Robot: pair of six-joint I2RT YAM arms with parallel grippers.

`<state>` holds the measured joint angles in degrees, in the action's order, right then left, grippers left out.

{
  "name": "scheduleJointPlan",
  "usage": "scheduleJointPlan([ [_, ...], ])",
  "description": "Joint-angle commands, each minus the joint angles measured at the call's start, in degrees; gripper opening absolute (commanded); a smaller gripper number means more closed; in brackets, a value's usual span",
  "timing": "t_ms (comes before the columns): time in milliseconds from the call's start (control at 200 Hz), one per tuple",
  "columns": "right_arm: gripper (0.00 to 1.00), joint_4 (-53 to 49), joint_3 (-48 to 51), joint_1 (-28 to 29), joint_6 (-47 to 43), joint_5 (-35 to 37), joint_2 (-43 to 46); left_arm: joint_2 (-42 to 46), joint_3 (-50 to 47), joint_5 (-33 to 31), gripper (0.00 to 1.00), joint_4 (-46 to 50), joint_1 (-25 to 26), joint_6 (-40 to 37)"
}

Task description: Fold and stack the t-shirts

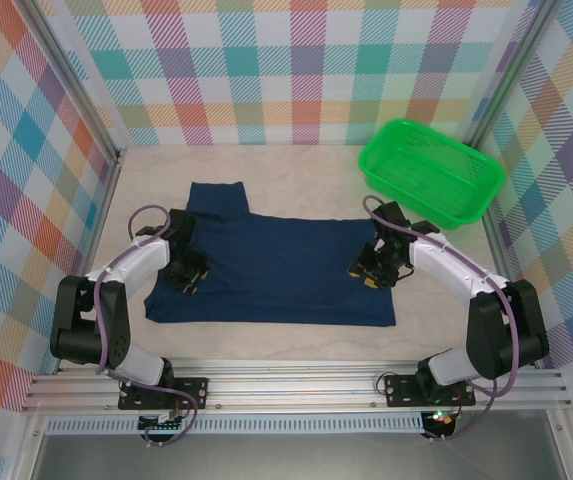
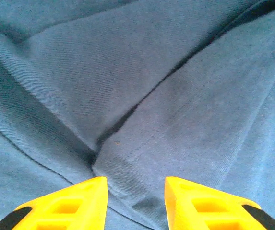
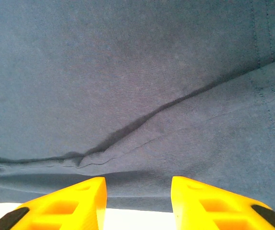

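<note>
At frame centre, the t-shirt (image 1: 276, 270) lies spread on the counter (image 1: 296, 165), left claw (image 1: 191, 283) and right claw (image 1: 366, 277) parted above opposite edges, likely readying a fold.

The dark navy blue soft cotton t-shirt (image 1: 266, 270) lies spread flat on the pale table (image 1: 296, 345), about mid-table, with one part reaching toward the far side at its left end. The bright green plastic mesh basket (image 1: 416, 200) stands on the table behind and to the right of the t-shirt, apart from it. The left gripper (image 1: 191, 280) sits over the t-shirt's left edge, the right gripper (image 1: 366, 275) over its right edge, in front of the basket.
</note>
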<state>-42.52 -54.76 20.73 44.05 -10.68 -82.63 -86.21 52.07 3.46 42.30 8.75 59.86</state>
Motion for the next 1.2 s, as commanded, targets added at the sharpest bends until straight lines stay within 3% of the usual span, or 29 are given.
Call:
scheduleJointPlan([
  [0, 0.40, -0.11, -1.75, 0.45, -1.10, -1.19, -0.73, -1.06, -0.15, -1.81, 0.35, 2.33, 0.46, -0.23],
  [475, 0.40, -0.56, -1.75, 0.45, -1.60, -1.36, -1.11, -3.93, -2.16, -2.26, 0.34, -0.09, 0.62, -0.70],
  [620, 0.40, 0.66, -1.87, 0.45, -1.68, -2.32, -0.97, -4.22, -2.11, -2.33, 0.20, -2.37, 0.67, -0.62],
  [760, 0.41, 7.66, 0.03, 0.44, -2.31, -7.60, 1.58, -3.65, 0.34, -3.91, 0.08, -0.11, 1.85, -0.71],
  [930, 0.43, 15.04, 3.09, 0.41, -0.63, -10.80, 4.88, -2.17, 2.34, -4.70, 0.06, 3.23, 3.14, -0.72],
  [1200, 0.42, 15.94, 3.40, 0.40, 0.27, -11.12, 3.89, -3.44, 4.61, -4.95, 0.05, 4.53, 3.89, -1.36],
])
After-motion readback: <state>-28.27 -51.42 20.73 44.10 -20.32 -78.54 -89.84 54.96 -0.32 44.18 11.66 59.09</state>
